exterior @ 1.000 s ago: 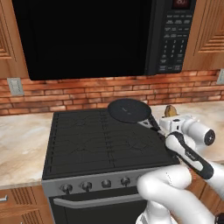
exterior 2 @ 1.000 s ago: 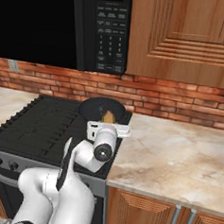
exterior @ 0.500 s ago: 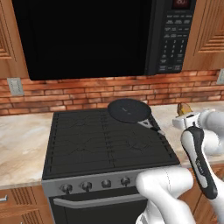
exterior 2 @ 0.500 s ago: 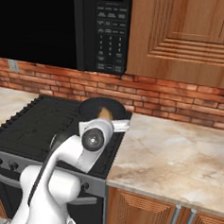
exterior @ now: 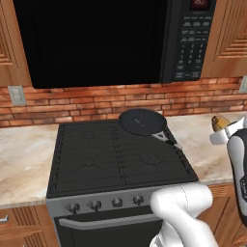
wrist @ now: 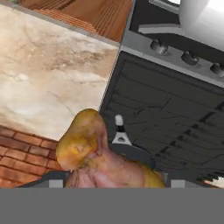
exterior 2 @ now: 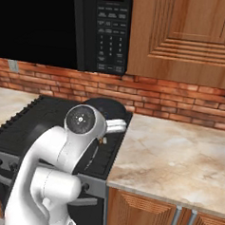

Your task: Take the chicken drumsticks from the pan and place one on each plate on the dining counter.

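while clear of the pan [exterior: 143,121], end effector [wrist: 114,181] clamped around a chicken drumstick [wrist: 94,156]; above the marbled counter [wrist: 48,74]

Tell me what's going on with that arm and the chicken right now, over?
Gripper shut on a chicken drumstick, lifted clear of the pan. Pan on stove's back corner looks empty. Nothing blocking nearby.

The pan [exterior: 143,121] sits on the black stove [exterior: 96,159], apparently empty.
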Tool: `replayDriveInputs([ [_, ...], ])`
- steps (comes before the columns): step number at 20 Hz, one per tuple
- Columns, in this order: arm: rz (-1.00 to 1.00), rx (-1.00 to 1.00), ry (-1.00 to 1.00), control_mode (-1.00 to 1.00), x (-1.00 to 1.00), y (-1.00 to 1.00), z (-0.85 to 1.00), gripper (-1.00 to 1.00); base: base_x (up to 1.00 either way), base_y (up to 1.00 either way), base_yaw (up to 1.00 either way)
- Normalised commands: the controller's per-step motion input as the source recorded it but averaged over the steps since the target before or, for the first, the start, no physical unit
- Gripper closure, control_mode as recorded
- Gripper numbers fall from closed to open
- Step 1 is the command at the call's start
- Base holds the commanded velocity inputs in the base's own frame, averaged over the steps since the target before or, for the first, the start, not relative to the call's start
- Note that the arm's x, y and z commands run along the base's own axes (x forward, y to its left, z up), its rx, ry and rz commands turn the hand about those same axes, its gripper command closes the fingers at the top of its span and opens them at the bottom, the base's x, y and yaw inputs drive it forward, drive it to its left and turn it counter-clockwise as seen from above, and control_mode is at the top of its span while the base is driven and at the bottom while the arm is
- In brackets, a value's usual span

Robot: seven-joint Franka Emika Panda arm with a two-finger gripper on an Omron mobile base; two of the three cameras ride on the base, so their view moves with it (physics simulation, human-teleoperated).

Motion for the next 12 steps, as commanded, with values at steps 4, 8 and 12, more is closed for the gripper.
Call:
replayDriveInputs([
  [4,0.1,-0.39,0.0,-1.0,-0.53,0.63,-1.0,1.0,0.0,0.0,0.0],
  [8,0.11,-0.34,-0.07,-1.0,-0.51,0.7,-0.99,1.0,0.0,0.0,0.0],
  [12,0.04,-0.27,-0.04,-1.0,-0.47,0.46,-0.59,1.0,0.0,0.0,0.0],
])
